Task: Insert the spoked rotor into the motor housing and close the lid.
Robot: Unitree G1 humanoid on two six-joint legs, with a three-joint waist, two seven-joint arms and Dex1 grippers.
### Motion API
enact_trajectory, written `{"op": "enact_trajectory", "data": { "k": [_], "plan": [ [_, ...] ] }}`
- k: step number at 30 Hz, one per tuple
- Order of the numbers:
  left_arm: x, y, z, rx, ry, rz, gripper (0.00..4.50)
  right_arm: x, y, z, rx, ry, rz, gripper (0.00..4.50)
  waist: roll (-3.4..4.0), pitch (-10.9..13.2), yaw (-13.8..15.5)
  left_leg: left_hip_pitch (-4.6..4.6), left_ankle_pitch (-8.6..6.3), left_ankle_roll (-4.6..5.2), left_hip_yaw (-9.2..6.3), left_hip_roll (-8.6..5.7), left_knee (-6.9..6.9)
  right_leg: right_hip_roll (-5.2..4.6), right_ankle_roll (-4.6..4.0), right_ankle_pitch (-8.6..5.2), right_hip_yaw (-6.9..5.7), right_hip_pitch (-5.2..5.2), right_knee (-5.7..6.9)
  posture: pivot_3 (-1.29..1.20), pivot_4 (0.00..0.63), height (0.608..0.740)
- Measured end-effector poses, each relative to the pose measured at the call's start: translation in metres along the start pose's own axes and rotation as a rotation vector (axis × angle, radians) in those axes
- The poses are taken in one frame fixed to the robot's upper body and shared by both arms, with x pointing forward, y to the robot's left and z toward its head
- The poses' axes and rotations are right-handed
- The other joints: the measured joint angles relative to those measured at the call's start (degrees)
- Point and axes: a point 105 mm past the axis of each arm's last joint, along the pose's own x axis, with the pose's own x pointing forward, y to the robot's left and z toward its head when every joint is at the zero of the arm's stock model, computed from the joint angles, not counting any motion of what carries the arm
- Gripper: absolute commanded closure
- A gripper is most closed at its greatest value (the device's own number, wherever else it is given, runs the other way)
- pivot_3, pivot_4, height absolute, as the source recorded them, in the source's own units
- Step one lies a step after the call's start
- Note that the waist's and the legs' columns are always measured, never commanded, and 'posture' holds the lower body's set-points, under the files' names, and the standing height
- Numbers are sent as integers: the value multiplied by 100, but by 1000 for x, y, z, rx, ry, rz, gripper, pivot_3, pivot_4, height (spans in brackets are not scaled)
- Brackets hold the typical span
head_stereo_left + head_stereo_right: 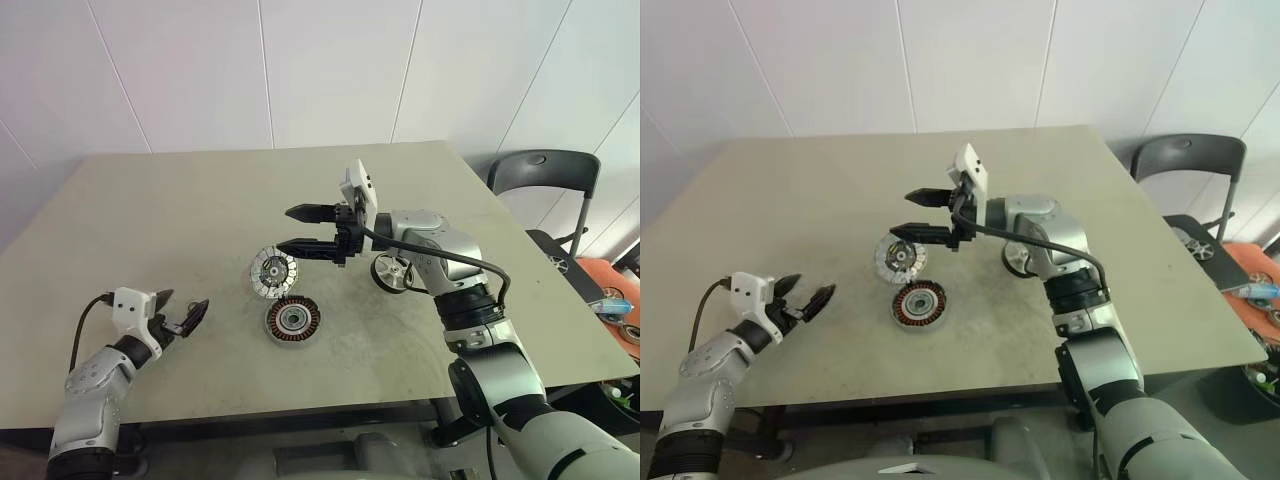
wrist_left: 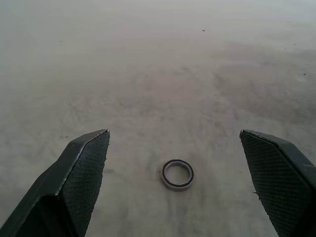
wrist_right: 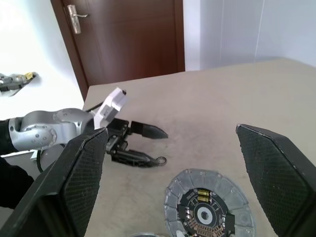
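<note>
Rotor lies flat on the table, near the middle, its segmented silvery rim up and the dark centre showing. Just in front of it, toward me and a touch to the right, I see the housing, also flat, with its copper windings around the silvery hub. The two sit close but apart; nothing is inserted yet.

My right gripper hangs above the table just behind and to the right of the rotor, pointing across to my left. Its two black fingers are spread wide, one above the other, with nothing between them. From the right wrist camera I look over the rotor between the fingers and see my left gripper beyond it.

My left gripper is well off to the left near the table's front edge, low over the surface, its fingers also spread wide and holding nothing. Between them, on the table, I see a small dark ring lying flat.

A wheel-like round part lies flat beside my right forearm, to the right of the rotor. A dark chair stands past the table's right side.
</note>
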Motion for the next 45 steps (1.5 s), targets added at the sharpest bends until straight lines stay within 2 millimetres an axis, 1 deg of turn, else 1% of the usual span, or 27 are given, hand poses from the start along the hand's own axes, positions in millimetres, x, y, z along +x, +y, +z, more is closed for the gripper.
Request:
{"op": "enact_trajectory", "data": {
  "k": [4,8,19,22,24,25,26,31,32,39,40,42,45],
  "plan": [
    [4,-4,-5,4,24,-13,0,0,1,-2,7,-9,-4,110,0,0,-1,-1,0,0,0,0,0,0,0,0,0,-1,0,0,0,740],
    [3,0,-14,-13,62,20,0,-1,2,-3,13,-14,-8,110,0,0,-2,-1,0,0,0,0,0,0,0,0,0,-2,0,0,0,740],
    [4,4,-15,-10,89,47,0,-1,3,-3,6,-12,-7,110,1,1,-4,3,0,0,0,0,-1,0,0,0,0,-1,3,0,0,740],
    [5,5,-15,-15,102,50,571,0,3,-3,5,-10,-7,0,2,1,-5,5,0,0,-1,1,-1,0,0,0,0,-1,4,0,0,740],
    [5,8,-14,-19,108,59,1179,0,3,-3,5,-10,-9,0,2,1,-7,5,0,0,0,1,-1,0,0,0,0,-1,3,0,0,740],
    [4,9,-14,-25,113,65,1556,0,3,-3,4,-10,-10,0,2,1,-6,4,0,0,1,0,-2,-1,0,-1,0,-1,1,0,0,740],
    [4,10,-14,-27,115,68,1820,0,3,-3,3,-10,-11,0,2,1,-4,2,0,0,1,0,-3,-1,0,-1,0,-1,-1,0,0,740],
    [5,8,-14,-42,123,54,3595,0,3,-3,0,-11,-12,0,3,2,15,-1,-1,1,1,-1,-9,-5,1,-1,0,-1,-7,0,0,740],
    [5,8,-14,-44,125,54,3829,0,3,-3,-1,-11,-12,0,3,2,13,0,-1,1,1,-1,-8,-5,0,-1,0,-1,-7,0,0,740],
    [5,6,-12,-47,120,30,3824,1,2,-2,-9,-15,-17,0,4,3,10,0,-1,1,1,-1,-9,-5,0,-1,0,-1,-7,0,0,740],
    [5,2,-12,-57,112,6,3824,1,2,-2,-10,-16,-19,0,4,3,12,-4,-1,1,1,-1,-8,-5,0,-1,0,-3,-9,0,0,740],
    [8,-13,-7,-97,70,-62,3824,0,1,-3,-5,-20,-24,0,0,2,12,-19,-1,1,1,-1,-8,-6,0,-1,0,-15,-10,0,0,740],
    [11,-30,12,-119,-20,-155,3824,-3,-3,0,22,-58,-47,0,-4,0,8,-67,0,0,0,-1,1,-5,12,8,0,-65,0,0,0,740]
  ]
}}
